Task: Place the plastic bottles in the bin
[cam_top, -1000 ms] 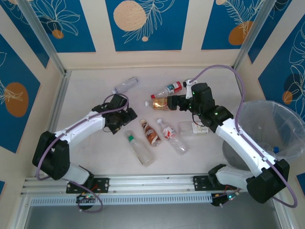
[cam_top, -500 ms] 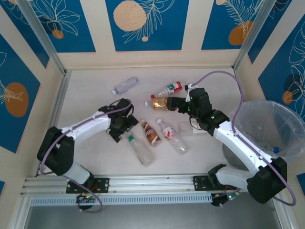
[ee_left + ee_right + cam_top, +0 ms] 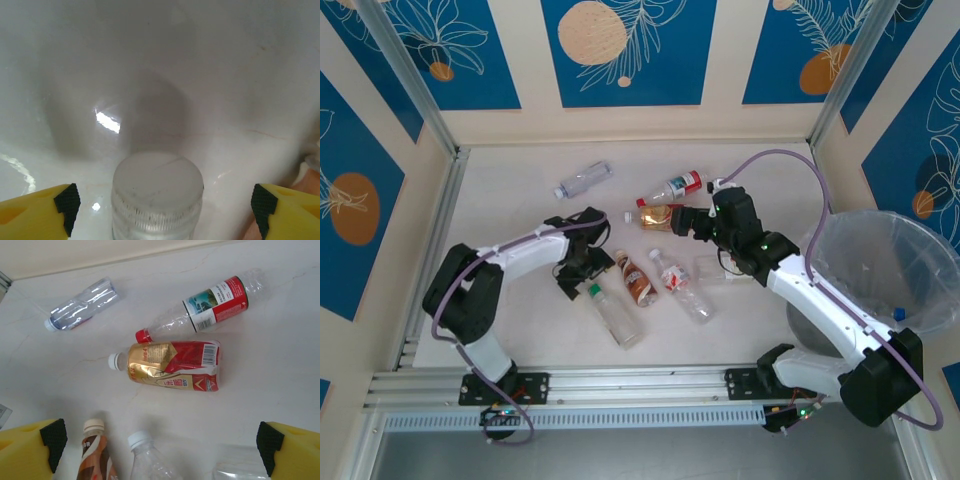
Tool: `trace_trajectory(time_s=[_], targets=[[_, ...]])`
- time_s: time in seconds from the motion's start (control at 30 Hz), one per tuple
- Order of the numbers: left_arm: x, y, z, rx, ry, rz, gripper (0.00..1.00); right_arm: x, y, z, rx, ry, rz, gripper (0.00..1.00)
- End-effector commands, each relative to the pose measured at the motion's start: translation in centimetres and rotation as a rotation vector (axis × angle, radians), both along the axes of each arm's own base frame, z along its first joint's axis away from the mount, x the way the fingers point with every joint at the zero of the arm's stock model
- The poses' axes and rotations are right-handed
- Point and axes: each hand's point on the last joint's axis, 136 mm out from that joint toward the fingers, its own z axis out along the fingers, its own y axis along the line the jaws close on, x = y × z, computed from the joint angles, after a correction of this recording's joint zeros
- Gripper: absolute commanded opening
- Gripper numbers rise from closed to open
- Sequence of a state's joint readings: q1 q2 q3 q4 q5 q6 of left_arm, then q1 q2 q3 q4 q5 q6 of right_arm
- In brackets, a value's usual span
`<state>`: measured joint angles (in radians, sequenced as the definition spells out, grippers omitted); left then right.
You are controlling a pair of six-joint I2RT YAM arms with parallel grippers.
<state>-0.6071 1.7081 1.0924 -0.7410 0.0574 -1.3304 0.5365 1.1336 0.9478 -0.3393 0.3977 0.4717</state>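
Left gripper (image 3: 165,202) sits low over the table (image 3: 240,75), jaws spread wide. The pale cap (image 3: 157,192) of a clear bottle (image 3: 615,318) is right between them, with an open gap on both sides and neither fingertip touching it. From above, that bottle lies on its side, cap end at the gripper, and the brown bottle (image 3: 636,280) lies just to its right. Over to the right gripper (image 3: 160,440): its jaws are wide apart too, with nothing held. The gold and red bottle (image 3: 172,365) lies on its side just ahead of it, white cap to the left, clear of both fingers. Beyond that is a red-labelled bottle (image 3: 212,305) with a red cap, and well off to the far left a crushed clear bottle (image 3: 82,307). The bin (image 3: 880,222) stands at the right edge, beside the right arm, off to the right of the scattered bottles
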Motion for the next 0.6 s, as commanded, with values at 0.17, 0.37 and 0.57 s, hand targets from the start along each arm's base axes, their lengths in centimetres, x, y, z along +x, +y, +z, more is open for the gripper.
trace_trajectory(time_s=[0.17, 0.37, 0.57], targets=[[-0.6, 0.0, -1.2, 0.043, 0.022, 0.019, 0.63, -0.2, -0.8, 1.7, -0.028, -0.047, -0.036, 1.00], [-1.5, -0.7, -2.5, 0.024, 0.056, 0.017, 0.56, -0.2, -0.7, 1.7, -0.031, -0.046, -0.033, 1.00], [-1.4, -0.9, -3.1, 0.030, 0.063, 0.004, 0.55, -0.3, -0.8, 1.6, -0.033, -0.040, -0.037, 1.00]])
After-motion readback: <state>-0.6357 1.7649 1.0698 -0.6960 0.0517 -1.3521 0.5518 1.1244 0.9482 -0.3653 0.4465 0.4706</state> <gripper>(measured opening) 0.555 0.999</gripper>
